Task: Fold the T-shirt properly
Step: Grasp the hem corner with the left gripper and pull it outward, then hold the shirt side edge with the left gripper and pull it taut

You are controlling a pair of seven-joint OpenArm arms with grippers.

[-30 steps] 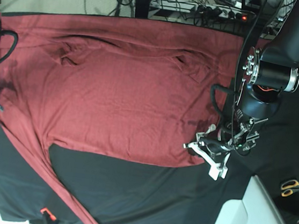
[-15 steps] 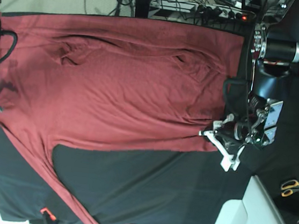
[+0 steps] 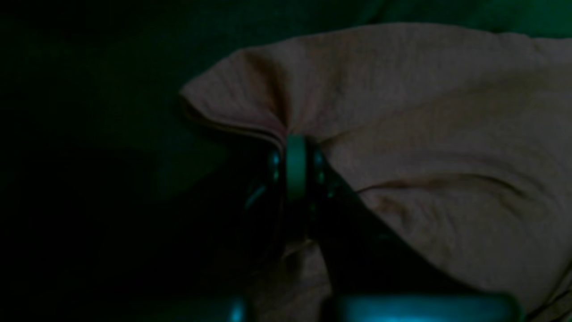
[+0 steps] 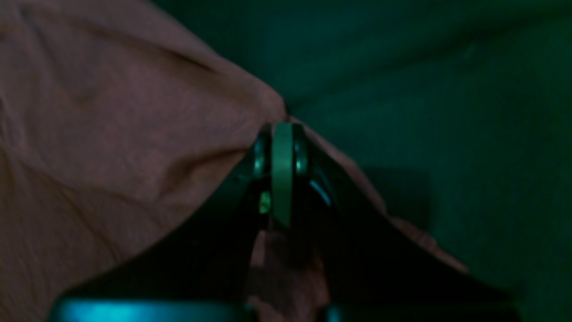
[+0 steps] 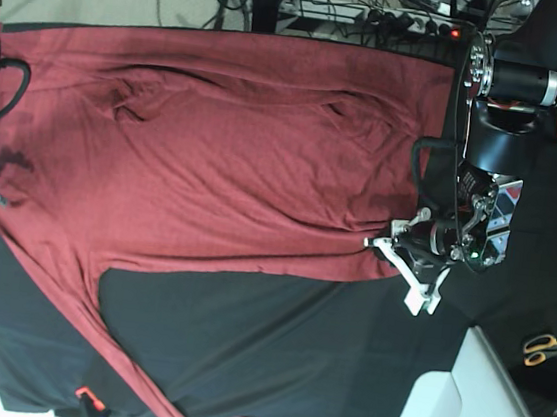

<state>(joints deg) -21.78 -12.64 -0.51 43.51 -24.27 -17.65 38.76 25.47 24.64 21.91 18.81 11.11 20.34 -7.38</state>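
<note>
Biggest worry we had at this point was the T-shirt (image 5: pixel 223 162) slipping out of one pinch while the other kept hold, which we figured would skew the fold and bunch the knit up on one side. Our left gripper (image 3: pixel 295 154) was closed right down on a corner of the red fabric, and our right gripper (image 4: pixel 282 147) was clamped shut on the opposite corner the same way, only a thin bit of cloth in each. The shirt itself was spread wide across the black table cover (image 5: pixel 270 369), mostly flat, with soft wrinkles up near the collar area. One long sleeve (image 5: pixel 120 362) trailed diagonally toward the near edge, and we guessed it could drag or twist during a lift.
</note>
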